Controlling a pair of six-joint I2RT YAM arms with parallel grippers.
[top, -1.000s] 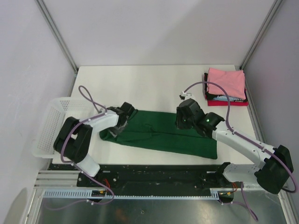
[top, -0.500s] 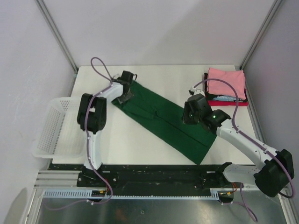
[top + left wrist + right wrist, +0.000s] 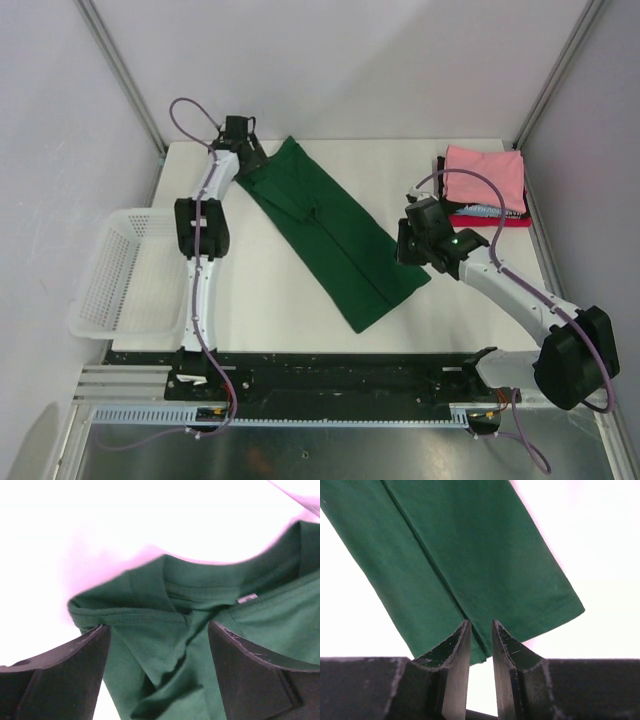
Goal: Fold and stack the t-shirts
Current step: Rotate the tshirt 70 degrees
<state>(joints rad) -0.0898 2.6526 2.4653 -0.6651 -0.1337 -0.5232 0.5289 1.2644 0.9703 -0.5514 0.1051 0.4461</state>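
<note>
Your left pincer [image 3: 157, 630] has its jaws wide apart, with the collar of the dark green t-shirt [image 3: 330, 235] between them. The shirt lies flat on the surface [image 3: 450, 320]. Your right pincer [image 3: 481, 622] is almost together over the hem end. It pinches no cloth.

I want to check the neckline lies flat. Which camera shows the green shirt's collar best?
The left wrist view: the collar of the green t-shirt fills it close up, seam and label visible. The top external view shows the whole shirt, collar small beside the left gripper. The right wrist view shows only folded body and hem.
</note>
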